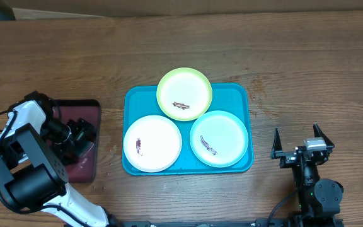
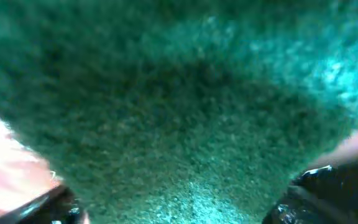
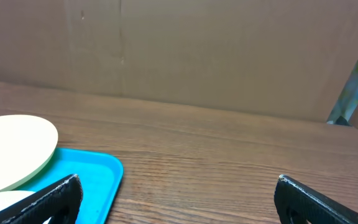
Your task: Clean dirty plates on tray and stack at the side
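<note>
Left claw (image 1: 80, 133) was down over the sponge (image 2: 179, 112), far left; grip couldn't be told. Best to pinch squarely before lifting. Right claw (image 1: 297, 133) sat spread. Smeared plates (image 1: 152, 143) lay on the tray (image 1: 130, 96), centre.

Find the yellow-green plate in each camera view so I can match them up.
Overhead: the yellow-green plate is at the centre, overhanging the top edge of the tray.
Left wrist: not in it; a blurred green surface fills the picture.
Right wrist: lower left, looking pale, cut by the left border.
Shared landmark: the tray corner, seen in the overhead and right wrist views.
</note>
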### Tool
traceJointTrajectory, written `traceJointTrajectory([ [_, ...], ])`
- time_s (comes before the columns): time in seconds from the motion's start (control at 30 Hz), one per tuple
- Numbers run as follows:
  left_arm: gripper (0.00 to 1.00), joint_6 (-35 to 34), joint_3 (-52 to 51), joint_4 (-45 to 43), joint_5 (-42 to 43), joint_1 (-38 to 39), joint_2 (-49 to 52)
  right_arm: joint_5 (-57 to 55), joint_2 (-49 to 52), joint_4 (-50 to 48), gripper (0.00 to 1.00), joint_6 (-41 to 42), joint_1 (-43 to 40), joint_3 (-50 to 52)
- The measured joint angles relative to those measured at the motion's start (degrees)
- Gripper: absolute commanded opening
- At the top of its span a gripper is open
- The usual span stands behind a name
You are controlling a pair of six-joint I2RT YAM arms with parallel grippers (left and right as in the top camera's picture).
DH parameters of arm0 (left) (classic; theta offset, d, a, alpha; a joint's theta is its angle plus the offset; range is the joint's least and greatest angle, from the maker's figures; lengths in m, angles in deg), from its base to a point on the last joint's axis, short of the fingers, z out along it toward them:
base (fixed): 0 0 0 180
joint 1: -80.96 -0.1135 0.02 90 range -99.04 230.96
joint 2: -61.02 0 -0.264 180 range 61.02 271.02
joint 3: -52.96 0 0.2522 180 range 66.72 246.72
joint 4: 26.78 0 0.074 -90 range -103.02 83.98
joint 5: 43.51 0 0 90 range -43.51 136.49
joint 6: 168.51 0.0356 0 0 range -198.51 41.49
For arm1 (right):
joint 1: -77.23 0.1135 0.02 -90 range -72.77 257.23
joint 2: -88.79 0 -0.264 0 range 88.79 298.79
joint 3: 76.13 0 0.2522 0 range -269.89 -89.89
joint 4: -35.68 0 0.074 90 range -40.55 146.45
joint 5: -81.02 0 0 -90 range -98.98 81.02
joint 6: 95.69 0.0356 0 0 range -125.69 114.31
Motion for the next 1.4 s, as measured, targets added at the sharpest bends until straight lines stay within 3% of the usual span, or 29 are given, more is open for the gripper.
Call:
traceJointTrajectory([
  [0.13, 0.13, 0.0, -0.1, -0.6, 1.4, 0.0, 0.2, 0.0, 0.0, 0.0, 1.00, 0.0, 0.0, 0.0],
  [0.17, 0.04, 0.0, -0.2, -0.8, 1.4, 0.0, 0.2, 0.0, 0.0, 0.0, 1.00, 0.0, 0.0, 0.0],
  [0.3, 0.05, -0.1, -0.2, -2.2, 1.6, 0.0, 0.2, 0.0, 0.0, 0.0, 1.00, 0.0, 0.0, 0.0],
  [0.33, 0.15, -0.1, -0.2, -2.5, 1.6, 0.0, 0.2, 0.0, 0.0, 0.0, 1.00, 0.0, 0.0, 0.0],
  [0.43, 1.00, -0.2, -0.1, -4.0, 1.1, 0.0, 0.1, 0.0, 0.0, 0.0, 1.00, 0.0, 0.0, 0.0],
  [0.73, 1.00, -0.4, 0.6, -9.6, -6.7, 0.1, -0.9, 0.0, 0.0, 0.0, 1.00, 0.0, 0.0, 0.0],
  [0.8, 0.90, -0.4, 0.5, -10.2, -8.1, 0.1, -0.9, 0.0, 0.0, 0.0, 1.00, 0.0, 0.0, 0.0],
  [0.97, 0.41, -0.5, 0.5, -11.0, -9.3, 0.1, -0.8, 0.0, 0.0, 0.0, 1.00, 0.0, 0.0, 0.0],
  [1.0, 0.35, -0.3, 0.5, -11.1, -9.4, 0.1, -0.8, 0.0, 0.0, 0.0, 1.00, 0.0, 0.0, 0.0],
  [1.1, 0.29, -0.1, 0.5, -11.0, -9.4, 0.1, -0.8, 0.0, 0.0, 0.0, 1.00, 0.0, 0.0, 0.0],
  [1.13, 0.20, -0.2, 0.5, -10.8, -9.4, 0.1, -0.8, 0.0, 0.0, 0.0, 1.00, 0.0, 0.0, 0.0],
  [1.17, 0.04, -0.3, 0.5, -10.7, -9.4, 0.1, -0.8, 0.0, 0.0, 0.0, 1.00, 0.0, 0.0, 0.0],
  [1.4, 0.04, -0.1, 2.1, -4.1, -9.2, 0.1, -0.3, 0.0, 0.0, 0.0, 1.00, 0.0, 0.0, 0.0],
])
